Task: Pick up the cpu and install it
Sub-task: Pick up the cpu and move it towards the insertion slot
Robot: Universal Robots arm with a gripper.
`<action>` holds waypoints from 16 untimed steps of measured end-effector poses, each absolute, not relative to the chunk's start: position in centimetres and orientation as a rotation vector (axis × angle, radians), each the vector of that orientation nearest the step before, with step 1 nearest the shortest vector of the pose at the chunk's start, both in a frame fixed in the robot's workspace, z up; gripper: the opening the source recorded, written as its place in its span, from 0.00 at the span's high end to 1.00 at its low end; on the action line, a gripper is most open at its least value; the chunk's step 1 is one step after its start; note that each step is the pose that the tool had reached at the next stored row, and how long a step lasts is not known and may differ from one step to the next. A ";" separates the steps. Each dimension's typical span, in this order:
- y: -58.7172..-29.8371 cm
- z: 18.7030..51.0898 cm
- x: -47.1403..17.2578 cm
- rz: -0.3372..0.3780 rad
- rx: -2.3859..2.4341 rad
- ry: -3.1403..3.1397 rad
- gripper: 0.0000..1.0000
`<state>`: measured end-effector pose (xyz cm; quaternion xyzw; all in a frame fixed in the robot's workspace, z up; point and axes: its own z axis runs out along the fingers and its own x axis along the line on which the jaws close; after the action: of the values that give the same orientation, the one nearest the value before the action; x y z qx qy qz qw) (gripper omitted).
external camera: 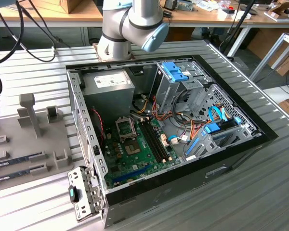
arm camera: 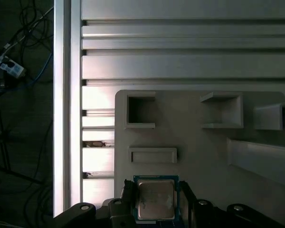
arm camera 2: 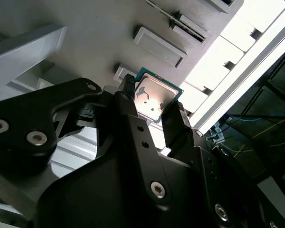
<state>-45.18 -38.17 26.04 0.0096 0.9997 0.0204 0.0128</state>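
Observation:
The cpu [arm camera 2: 156, 95] [arm camera: 155, 202] is a small square chip with a silver-grey top and a green rim. It sits between the two black fingers of my gripper [arm camera 2: 152, 100] [arm camera: 156, 197], which press against its opposite edges in both wrist views. Below it lies the grey holder tray [arm camera: 204, 156] [external camera: 24, 144]; I cannot tell whether the chip rests on it or hangs just above it. In the exterior view the open computer case [external camera: 183, 178] shows the green motherboard with its metal-framed socket [external camera: 126, 129].
Memory sticks [external camera: 19, 161] lie in slots on the tray at the exterior view's left, beside upright grey posts [external camera: 29, 113]. The ribbed metal table [arm camera: 180, 52] ends at an edge rail [arm camera: 61, 118]. Cables and blue drive brackets [external camera: 176, 72] crowd the case.

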 end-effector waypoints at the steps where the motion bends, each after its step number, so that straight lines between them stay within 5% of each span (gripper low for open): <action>1: -38.2 26.1 -45.2 0.064 0.030 3.115 0.53; 16: -38.2 27.2 -45.2 0.070 0.030 3.115 0.53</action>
<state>-45.18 -38.17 27.17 0.0097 0.9996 0.0224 0.0128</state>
